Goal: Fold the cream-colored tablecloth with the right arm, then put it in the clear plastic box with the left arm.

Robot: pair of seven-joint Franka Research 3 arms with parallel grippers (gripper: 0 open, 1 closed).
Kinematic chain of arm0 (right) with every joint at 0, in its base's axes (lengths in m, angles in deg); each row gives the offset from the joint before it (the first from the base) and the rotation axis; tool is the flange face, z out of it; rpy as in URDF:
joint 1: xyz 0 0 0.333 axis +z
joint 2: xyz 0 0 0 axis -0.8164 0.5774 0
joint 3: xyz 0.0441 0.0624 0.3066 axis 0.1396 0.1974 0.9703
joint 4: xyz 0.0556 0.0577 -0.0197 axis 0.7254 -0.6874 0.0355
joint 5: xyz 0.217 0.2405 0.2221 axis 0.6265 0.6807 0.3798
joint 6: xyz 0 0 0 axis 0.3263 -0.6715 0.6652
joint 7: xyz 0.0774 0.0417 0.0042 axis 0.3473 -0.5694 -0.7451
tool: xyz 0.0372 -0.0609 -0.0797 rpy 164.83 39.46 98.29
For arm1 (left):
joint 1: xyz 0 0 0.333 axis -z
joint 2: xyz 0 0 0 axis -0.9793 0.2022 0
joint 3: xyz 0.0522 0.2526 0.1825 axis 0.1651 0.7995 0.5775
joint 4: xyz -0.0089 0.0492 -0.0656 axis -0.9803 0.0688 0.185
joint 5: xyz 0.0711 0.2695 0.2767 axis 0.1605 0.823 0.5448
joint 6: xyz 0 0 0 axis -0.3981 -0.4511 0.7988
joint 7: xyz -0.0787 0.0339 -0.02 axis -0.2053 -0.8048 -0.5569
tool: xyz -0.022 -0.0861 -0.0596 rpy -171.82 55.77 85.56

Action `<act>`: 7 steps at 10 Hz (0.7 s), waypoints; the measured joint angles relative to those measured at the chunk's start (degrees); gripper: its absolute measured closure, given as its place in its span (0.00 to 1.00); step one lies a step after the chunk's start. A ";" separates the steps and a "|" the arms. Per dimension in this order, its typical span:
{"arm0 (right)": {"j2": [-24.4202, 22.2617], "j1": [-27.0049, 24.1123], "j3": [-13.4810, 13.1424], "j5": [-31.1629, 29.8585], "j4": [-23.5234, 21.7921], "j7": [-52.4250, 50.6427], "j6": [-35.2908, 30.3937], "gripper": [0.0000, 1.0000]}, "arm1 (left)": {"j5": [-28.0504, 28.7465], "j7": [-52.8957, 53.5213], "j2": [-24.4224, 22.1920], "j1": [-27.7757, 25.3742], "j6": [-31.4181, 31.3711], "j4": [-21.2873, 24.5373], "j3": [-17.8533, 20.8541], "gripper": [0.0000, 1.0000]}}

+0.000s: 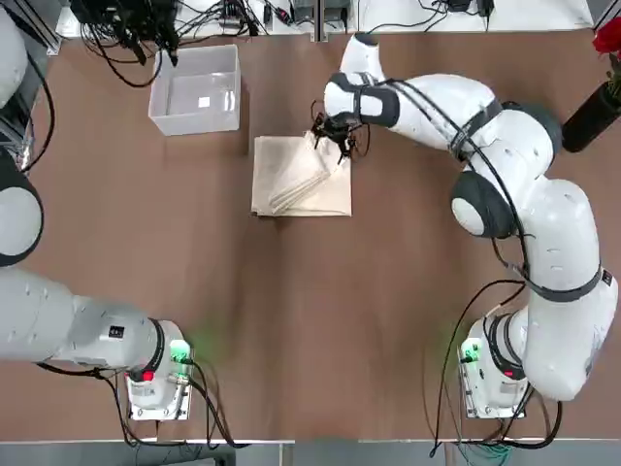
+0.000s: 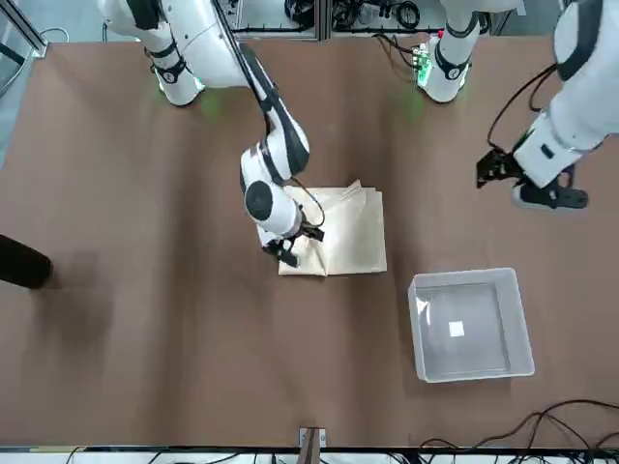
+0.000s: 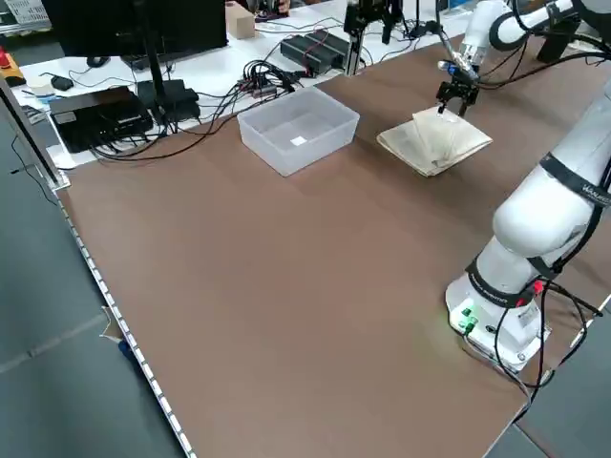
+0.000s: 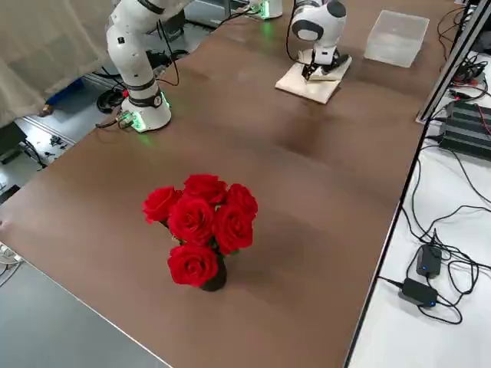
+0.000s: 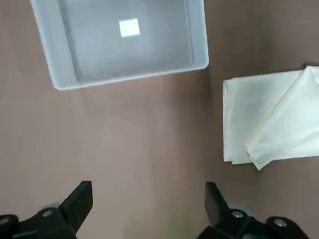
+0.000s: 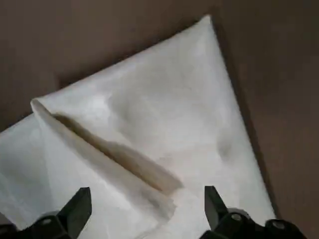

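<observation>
Overhead and front cameras share the tablecloth (image 1: 301,177); the right wrist camera hangs close above it

The cloth (image 1: 301,177) lies near the middle of the table (image 1: 320,311), toward its far side. The box (image 1: 196,89) sits apart from it, farther back and to the robot's left. The right gripper (image 1: 335,131) hangs over the cloth's far right corner.

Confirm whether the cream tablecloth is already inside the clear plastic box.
No: the tablecloth lies on the table beside the clear plastic box, which holds no cloth.
</observation>
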 joint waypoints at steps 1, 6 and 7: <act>-0.24 -3.10 -0.44 -3.18 2.69 -0.03 -5.59 0.00 | -2.00 -0.09 -0.74 0.00 -2.16 2.55 -0.59 0.00; -0.67 -16.19 -0.74 -18.81 10.84 -0.57 -14.40 0.00 | -10.32 0.02 -2.36 -2.38 -11.18 14.01 -1.74 0.00; -0.83 -17.85 -0.82 -21.10 12.14 -2.04 -17.28 0.00 | -11.37 -0.02 -2.49 -2.12 -14.24 16.52 -2.90 0.00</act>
